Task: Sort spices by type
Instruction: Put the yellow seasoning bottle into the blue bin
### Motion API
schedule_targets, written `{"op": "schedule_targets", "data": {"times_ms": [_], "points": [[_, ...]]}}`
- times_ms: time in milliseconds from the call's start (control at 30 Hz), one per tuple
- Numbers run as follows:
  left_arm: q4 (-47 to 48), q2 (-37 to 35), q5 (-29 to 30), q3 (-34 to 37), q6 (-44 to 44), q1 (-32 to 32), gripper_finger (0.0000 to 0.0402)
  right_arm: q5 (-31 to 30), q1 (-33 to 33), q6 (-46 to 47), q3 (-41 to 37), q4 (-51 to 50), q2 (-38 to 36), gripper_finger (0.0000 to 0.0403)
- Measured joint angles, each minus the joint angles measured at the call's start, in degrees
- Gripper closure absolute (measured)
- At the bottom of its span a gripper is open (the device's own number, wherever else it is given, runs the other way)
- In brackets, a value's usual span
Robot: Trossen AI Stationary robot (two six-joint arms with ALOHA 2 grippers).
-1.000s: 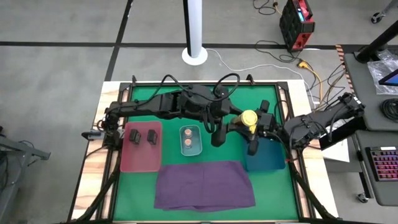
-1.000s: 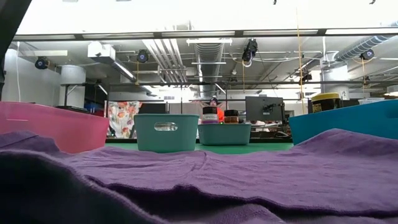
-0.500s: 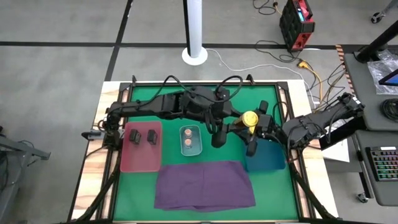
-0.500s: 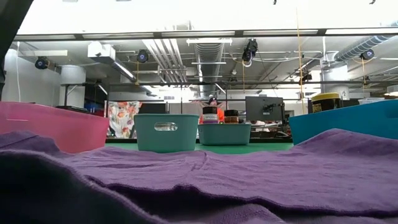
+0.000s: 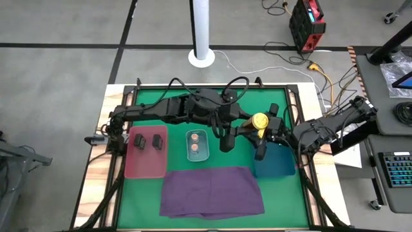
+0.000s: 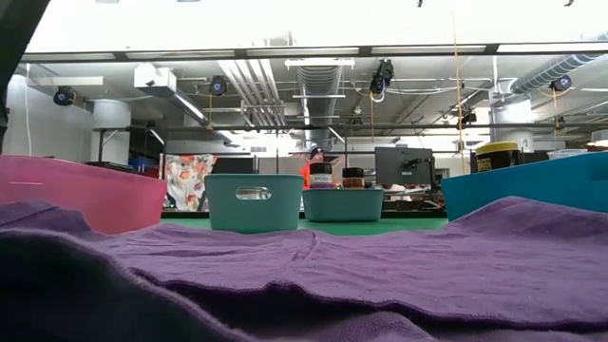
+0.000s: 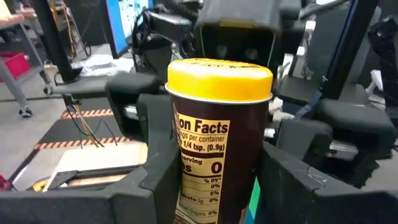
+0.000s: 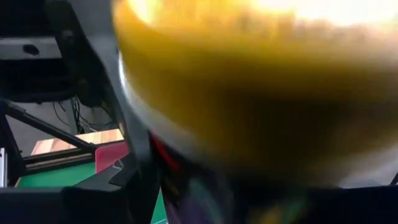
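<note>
A yellow-lidded jar (image 5: pixel 259 120) with a brown labelled body stands upright between both grippers, just beyond the blue bin's far left corner. My left gripper (image 5: pixel 248 129) reaches in from the table's left and is shut on the jar (image 7: pixel 217 143). My right gripper (image 5: pixel 268 131) faces it from the right, open, with its fingers standing wide on either side of the jar's top. The lid (image 8: pixel 249 74) fills the right wrist view. In the low view another jar's top (image 6: pixel 498 150) shows above the blue bin's rim. My left gripper pinches the jar's brown body (image 7: pixel 186 168), below the yellow lid, between its two fingers (image 7: pixel 155 168), one on each side. The fingers come in level from the table's left. The jar stays upright; its bottom lies outside the frame.
A blue bin (image 5: pixel 283 164) sits near the table's right edge. A pink tray (image 5: pixel 147 164) holds two dark tins (image 5: pixel 139 140). A small teal bin (image 5: pixel 205 154) holds two brownish-topped jars (image 5: pixel 193 136). A second teal bin (image 6: pixel 342 203) carries dark-topped jars (image 6: pixel 321 174). Purple cloth (image 5: pixel 212 190) covers the near side.
</note>
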State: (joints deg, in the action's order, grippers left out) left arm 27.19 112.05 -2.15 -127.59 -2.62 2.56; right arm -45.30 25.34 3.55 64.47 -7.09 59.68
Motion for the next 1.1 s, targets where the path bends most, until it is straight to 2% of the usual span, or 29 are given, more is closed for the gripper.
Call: {"op": "schedule_targets", "data": {"times_ms": [367,533,667,800,900,1100], "points": [[-0.47,-1.18,2.04,-0.09,-0.15,-0.17,0.0235,-0.70,0.02,-0.04,1.05,-0.31,-0.59,0.0100],[1.32,-3.38,6.61,-0.09,-1.93,-0.27,0.0235,-1.85,0.04,2.31,1.05,-3.24,-2.90,0.0091],[5.43,-5.17,11.50,-0.20,-3.82,-0.34,0.0235,-2.80,0.04,5.70,1.05,-7.57,-4.90,0.0092],[14.40,-6.01,16.87,-0.20,-5.53,-0.32,0.0235,-3.38,0.04,6.97,1.11,-7.85,-6.76,0.0100],[18.63,-5.98,17.44,-0.17,-4.94,-0.32,0.0235,-3.37,0.03,6.14,2.47,-7.90,-6.79,0.0103],[18.91,-5.64,17.21,1.02,-4.85,0.14,0.0235,-3.88,-0.11,4.40,7.71,-10.54,-3.29,0.0081]]}}
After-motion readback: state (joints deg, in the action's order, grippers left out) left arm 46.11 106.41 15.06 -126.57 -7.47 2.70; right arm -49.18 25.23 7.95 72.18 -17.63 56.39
